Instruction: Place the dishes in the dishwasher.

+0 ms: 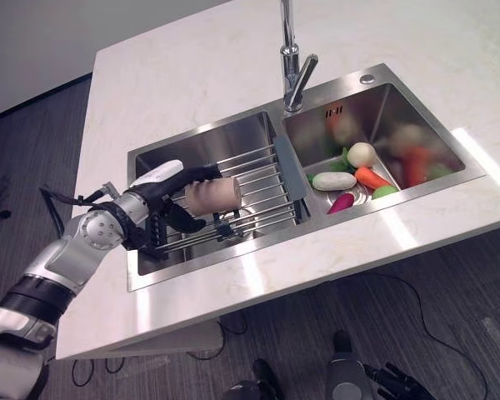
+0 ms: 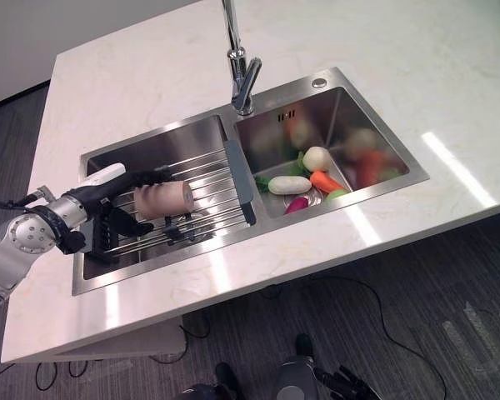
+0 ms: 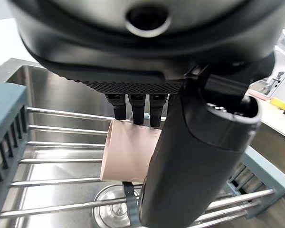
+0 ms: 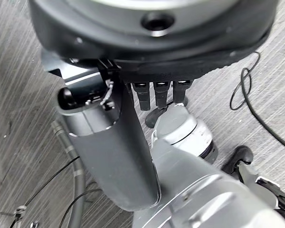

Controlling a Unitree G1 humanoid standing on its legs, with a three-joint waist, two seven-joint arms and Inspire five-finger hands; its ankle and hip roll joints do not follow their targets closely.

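Observation:
A pale pink cup [image 1: 212,194] lies on its side just above the wire rack [image 1: 262,179] in the sink's left basin. My left hand [image 1: 168,187] is open around its base end, with the dark fingers over the top and the thumb beneath. In the left wrist view the cup [image 3: 128,152] shows between the fingers [image 3: 135,109] and the thumb [image 3: 194,161], above the rack's bars. My right hand [image 4: 109,142] hangs over the floor with relaxed fingers and holds nothing.
The steel double sink [image 1: 142,283] is set in a pale marble counter [image 1: 192,67]. A faucet [image 1: 293,75] stands behind the divider. The right basin holds a white vegetable [image 1: 334,181], a carrot [image 1: 370,177] and other produce. Dark floor lies below the counter's front edge.

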